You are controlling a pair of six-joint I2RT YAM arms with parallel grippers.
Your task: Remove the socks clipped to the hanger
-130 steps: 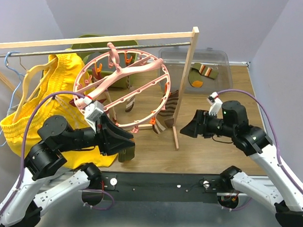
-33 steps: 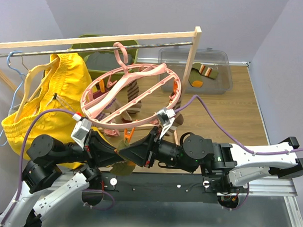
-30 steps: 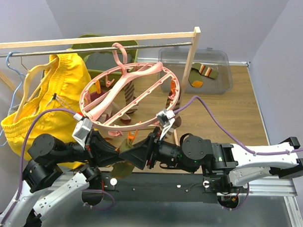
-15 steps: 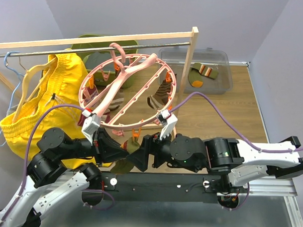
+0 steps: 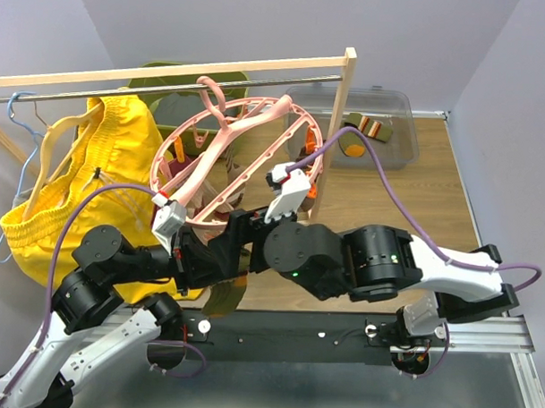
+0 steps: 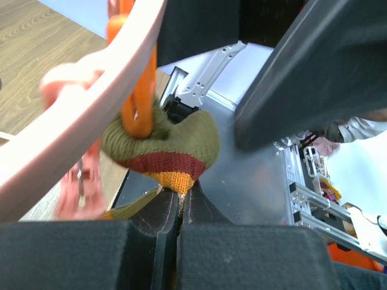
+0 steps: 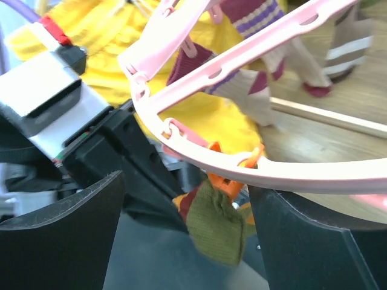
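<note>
One pink hanger (image 5: 257, 119) hangs by its hook from the rod (image 5: 79, 92). It is tilted, with its near rim low between the two arms. At least four socks show clipped to it. An olive sock (image 7: 214, 226) with a maroon and yellow band is at the near rim, and purple-striped and brown-striped socks (image 7: 347, 42) sit farther round. One more sock lies in the one clear bin (image 5: 401, 114) at the far right of the surface (image 5: 435, 174). Several orange clips sit around the ring. They cannot be counted, because from above the right arm covers the near rim.

The left fingers (image 6: 145, 248) are closed, pinching the olive sock's yellow band. They sit just under the one orange clip (image 6: 136, 103) that bites the sock's top against the pink rim. The right fingers (image 7: 66, 235) stand wide apart, one on each side of that same sock and clip. Whether they touch either cannot be told.

One pair of yellow shorts (image 5: 76, 179) hangs from the rod at the left, just beside the hanger. One blue wire hanger (image 5: 16, 114) is at its far side. One wooden post (image 5: 333, 134) stands upright between the hanger and the bin. The right arm's purple cable arcs over the ring's right edge.
</note>
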